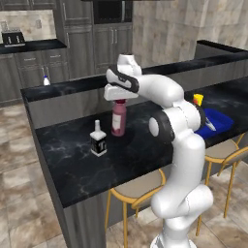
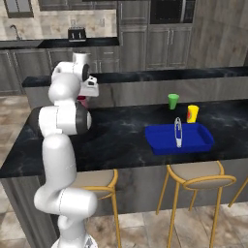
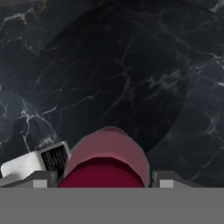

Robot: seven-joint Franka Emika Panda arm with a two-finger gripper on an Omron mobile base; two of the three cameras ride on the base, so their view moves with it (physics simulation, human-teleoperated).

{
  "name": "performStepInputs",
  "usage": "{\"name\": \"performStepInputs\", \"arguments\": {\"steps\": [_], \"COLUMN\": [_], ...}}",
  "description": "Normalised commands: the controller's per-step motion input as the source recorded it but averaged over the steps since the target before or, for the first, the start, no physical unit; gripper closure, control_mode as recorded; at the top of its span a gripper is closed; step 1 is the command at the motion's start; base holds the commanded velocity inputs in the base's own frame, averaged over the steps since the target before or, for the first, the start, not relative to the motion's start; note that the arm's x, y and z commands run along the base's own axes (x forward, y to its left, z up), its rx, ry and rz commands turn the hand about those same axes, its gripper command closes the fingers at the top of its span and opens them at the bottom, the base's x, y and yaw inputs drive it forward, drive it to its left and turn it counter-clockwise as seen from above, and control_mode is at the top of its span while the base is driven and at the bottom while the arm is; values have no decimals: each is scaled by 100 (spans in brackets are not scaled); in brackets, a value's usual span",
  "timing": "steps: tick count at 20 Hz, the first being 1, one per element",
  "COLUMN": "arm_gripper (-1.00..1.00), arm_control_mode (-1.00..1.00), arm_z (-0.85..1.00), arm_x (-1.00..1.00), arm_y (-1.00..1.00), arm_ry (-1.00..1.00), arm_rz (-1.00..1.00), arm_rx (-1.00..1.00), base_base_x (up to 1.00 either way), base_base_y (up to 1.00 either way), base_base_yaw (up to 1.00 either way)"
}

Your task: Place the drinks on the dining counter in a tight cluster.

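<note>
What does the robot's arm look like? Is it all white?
Mostly white. The arm is made of smooth, rounded, glossy white segments, with dark rings and round dark caps at the joints. The gripper sits under a white hand with a black band. Its two small finger tips look grey and blocky. No cables or lettering are visible.

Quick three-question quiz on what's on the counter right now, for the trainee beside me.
1. Which drink sits between the fingers of the end effector? A: maroon bottle. B: square clear bottle. C: small white bottle.
2. True or false: the green cup stands on the dining counter, outside the blue tray.
3. Fill in: the yellow-orange cup stands right beside the ___ cup.
Key: 1 A; 2 true; 3 green.
</note>
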Motion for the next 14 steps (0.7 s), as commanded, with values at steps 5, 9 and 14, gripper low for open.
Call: {"name": "performStepInputs", "arguments": {"steps": [5, 9, 14], "arm_gripper": [100, 100, 100], "arm_control_mode": [-100, -100, -100], "arm_z": [0, -4, -20], "arm_x": [-23, -30, -56], "arm_y": [0, 0, 0], "arm_ry": [5, 1, 0], "arm_rz": [-3, -4, -5], "arm_rx": [0, 0, 0], "base_base_x": [0, 0, 0], "base_base_y": [0, 0, 0], "base_base_yaw": [0, 0, 0]}}
